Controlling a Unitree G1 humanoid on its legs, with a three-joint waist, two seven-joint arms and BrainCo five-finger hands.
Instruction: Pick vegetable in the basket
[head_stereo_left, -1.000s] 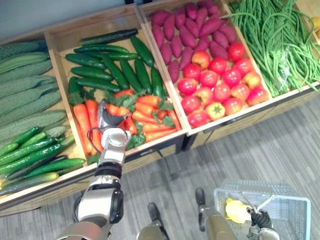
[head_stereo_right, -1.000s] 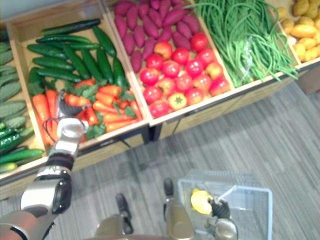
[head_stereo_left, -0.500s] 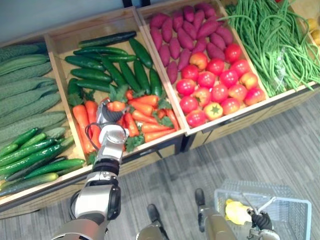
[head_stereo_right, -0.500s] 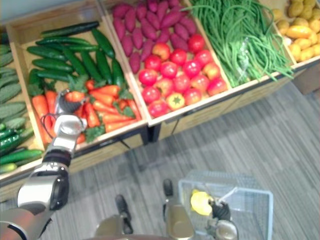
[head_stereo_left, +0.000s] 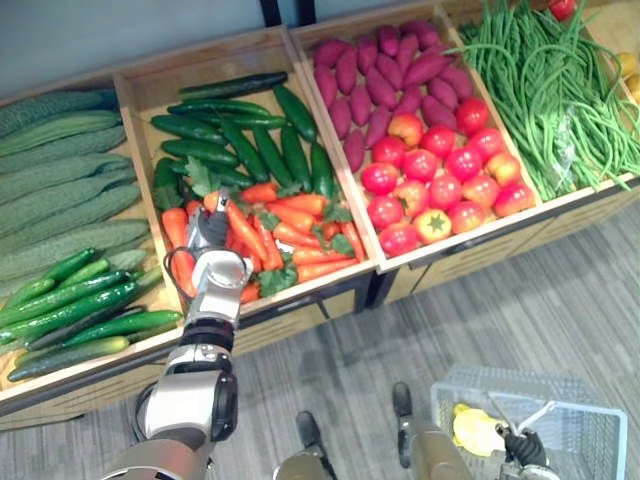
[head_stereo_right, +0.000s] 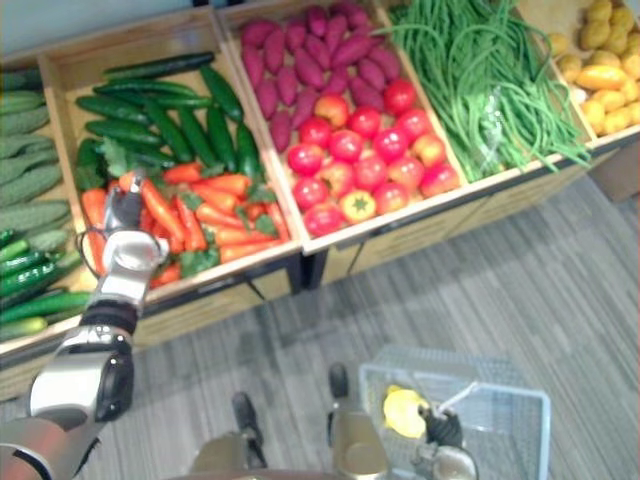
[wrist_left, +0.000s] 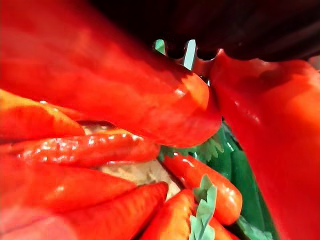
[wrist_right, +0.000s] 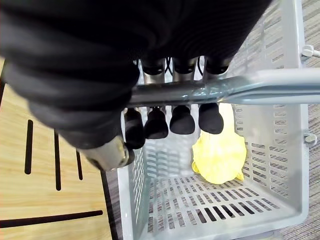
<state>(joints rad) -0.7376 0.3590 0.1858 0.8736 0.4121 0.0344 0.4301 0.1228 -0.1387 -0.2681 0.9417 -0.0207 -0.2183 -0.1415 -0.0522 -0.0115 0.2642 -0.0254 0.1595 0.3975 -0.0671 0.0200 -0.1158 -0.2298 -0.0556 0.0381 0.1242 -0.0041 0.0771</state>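
Left hand part-open among carrots in their crate (head_stereo_left: 310, 288); basket (wrist_right: 299, 150) with yellow vegetable (wrist_right: 218, 152), handle (wrist_right: 210, 90) in curled right hand (wrist_right: 182, 119).

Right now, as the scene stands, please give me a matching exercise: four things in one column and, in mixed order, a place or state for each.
Things:
1. left hand
2. right hand
3. yellow item
4. tomatoes

Places or states:
A. lying inside the basket
B. down among the carrots
C. beside the purple sweet potatoes
D. curled round the handle

Pairs: 1-B, 2-D, 3-A, 4-C
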